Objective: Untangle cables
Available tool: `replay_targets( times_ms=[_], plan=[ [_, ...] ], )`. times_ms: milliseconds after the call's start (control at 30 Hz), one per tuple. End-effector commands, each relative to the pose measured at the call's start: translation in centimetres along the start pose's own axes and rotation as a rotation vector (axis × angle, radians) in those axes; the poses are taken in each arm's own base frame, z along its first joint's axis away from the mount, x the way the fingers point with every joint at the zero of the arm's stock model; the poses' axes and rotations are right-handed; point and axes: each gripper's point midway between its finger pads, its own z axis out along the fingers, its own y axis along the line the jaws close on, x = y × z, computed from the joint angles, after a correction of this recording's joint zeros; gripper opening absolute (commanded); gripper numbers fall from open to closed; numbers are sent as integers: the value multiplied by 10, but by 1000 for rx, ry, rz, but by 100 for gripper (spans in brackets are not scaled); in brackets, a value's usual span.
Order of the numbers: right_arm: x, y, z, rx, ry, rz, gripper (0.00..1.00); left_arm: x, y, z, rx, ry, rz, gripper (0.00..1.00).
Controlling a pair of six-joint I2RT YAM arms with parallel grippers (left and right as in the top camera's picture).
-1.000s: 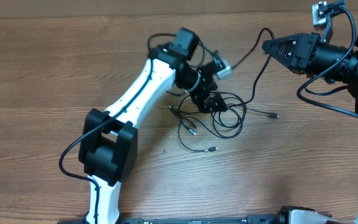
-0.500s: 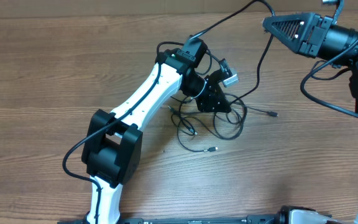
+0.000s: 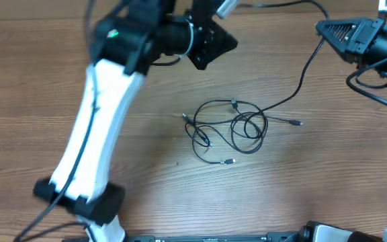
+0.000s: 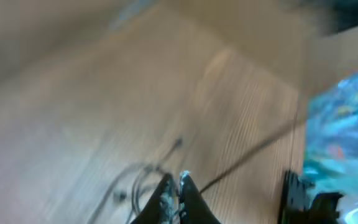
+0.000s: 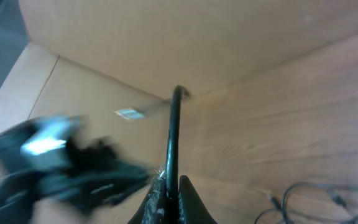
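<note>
Left claw (image 4: 176, 186): raised over the far edge of the counter (image 3: 32, 134), about midway along it; fingers closed to a sliver; wrist view is blurred, but 1 thin wire (image 4: 247, 157) passes behind the tips, so judged empty.

Cables (image 3: 230, 131): loose heap of overlapping loops lying flat near the middle of the counter; plug tips (image 3: 228, 161) splay out, 1 toward the near edge.

1 strand (image 3: 301, 84) climbs out of the heap's right side to the right claw (image 5: 169, 183); that claw hangs over the far right corner, fully closed on the strand; in its wrist view the wire stands up out of the tips.

Step judged: drawing 1 cable clear of the heap, held by the right claw only.

To do it well: keep the right grip closed; draw slowly, upward and toward the far edge; watch the loops; if they cinch, or the whole heap slides, ease off and change the pull direction; a free plug should slip out through the loops, not snag.
</note>
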Motion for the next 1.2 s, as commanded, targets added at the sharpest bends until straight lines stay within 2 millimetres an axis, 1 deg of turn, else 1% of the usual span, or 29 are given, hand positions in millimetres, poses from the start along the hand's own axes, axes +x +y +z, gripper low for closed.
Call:
replay_targets(
  times_ms=[0, 33, 67, 100, 167, 233, 267, 400, 533, 567, 633, 700, 767, 833, 900, 933, 967, 1000, 1067, 1100, 1167],
  plan=[
    [-8, 31, -6, -103, -12, -32, 4, -3, -18, -11, -2, 0, -54, 34],
    [-16, 49, -11, -178, -13, -30, 4, 5, -16, -5, 5, 31, -76, 49],
    [-20, 62, -14, -226, -12, -33, 4, 13, -16, 4, 19, 63, -96, 54],
    [-23, 70, -17, -253, -13, -24, 4, 18, -17, 12, 35, 84, -94, 55],
    [-28, 78, -19, -277, -21, -10, 4, 25, -18, 23, 45, 108, -63, 56],
    [-34, 87, -22, -297, -38, 10, 4, 34, -15, 40, 36, 141, -28, 56],
    [-39, 93, -24, -311, -53, 29, 4, 40, -10, 55, 18, 167, -21, 57],
    [-45, 107, -29, -351, -70, 39, 4, 54, 2, 98, 12, 208, -9, 61],
    [-45, 110, -30, -359, -67, 41, 4, 63, 5, 136, 83, 211, -11, 62],
    [-44, 109, -30, -359, -64, 40, 4, 66, 2, 150, 146, 205, -16, 62],
    [-46, 107, -32, -354, -67, 42, 4, 70, -2, 162, 219, 198, -26, 62],
    [-49, 102, -34, -346, -72, 47, 4, 73, -4, 167, 263, 195, -24, 62],
    [-54, 94, -39, -333, -83, 52, 4, 74, -1, 166, 277, 191, -20, 62],
    [-62, 82, -44, -314, -100, 59, 4, 71, 2, 159, 306, 175, -21, 63],
    [-71, 67, -48, -296, -114, 80, 4, 64, -2, 148, 379, 140, -12, 64],
    [-77, 55, -50, -283, -123, 102, 4, 58, -7, 136, 465, 102, -10, 66],
    [-80, 50, -50, -278, -127, 114, 4, 56, -10, 132, 494, 90, -7, 67],
    [-85, 40, -49, -269, -133, 137, 4, 54, -15, 123, 560, 64, 9, 68],
    [-92, 30, -47, -260, -148, 182, 4, 56, -17, 119, 585, 53, 41, 69],
    [-100, 22, -45, -255, -170, 237, 4, 60, -19, 120, 586, 53, 89, 69],
    [-107, 18, -43, -261, -187, 279, 4, 62, -27, 123, 602, 47, 142, 69]
  ],
)
